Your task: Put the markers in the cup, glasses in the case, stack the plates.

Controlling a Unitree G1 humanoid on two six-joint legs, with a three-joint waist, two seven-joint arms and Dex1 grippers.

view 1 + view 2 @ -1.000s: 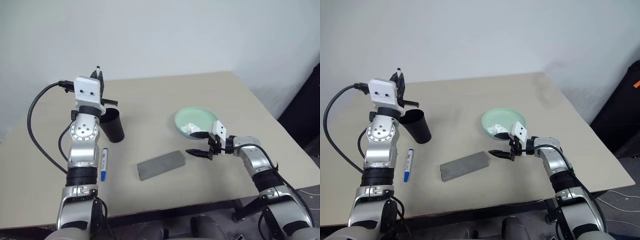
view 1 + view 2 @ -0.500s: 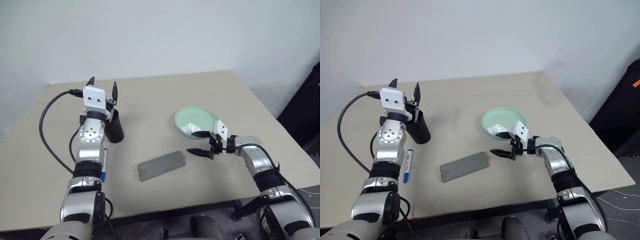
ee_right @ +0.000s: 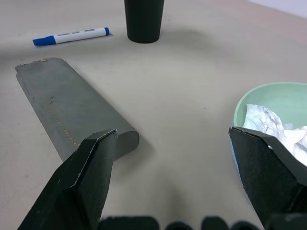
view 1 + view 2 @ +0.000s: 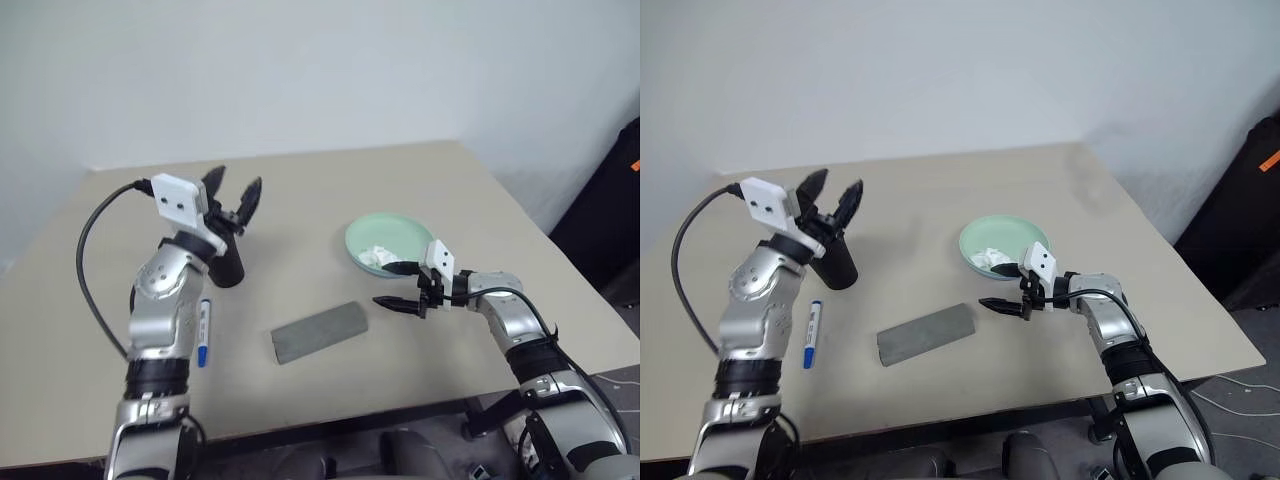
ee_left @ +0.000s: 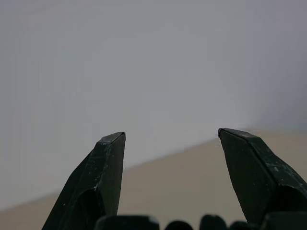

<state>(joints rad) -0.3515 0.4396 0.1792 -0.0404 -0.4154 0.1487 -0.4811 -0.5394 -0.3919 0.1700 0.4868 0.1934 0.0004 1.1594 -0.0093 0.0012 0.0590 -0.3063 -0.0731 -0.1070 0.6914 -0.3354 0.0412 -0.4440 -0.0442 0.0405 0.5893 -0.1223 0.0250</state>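
Soft even light, faint shadows

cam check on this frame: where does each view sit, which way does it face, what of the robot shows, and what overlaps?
Left and right eye views: head, facing forward and down over the table; both arms show, left gripper open above the cup, right gripper open.
Left wrist view: left wrist, facing the wall and the table's far edge; its own fingers.
Right wrist view: right wrist, facing the case, blue-capped marker, cup, green plate with tissue; its own fingers.
Shared by eye and right wrist views: case, marker, cup, plate.
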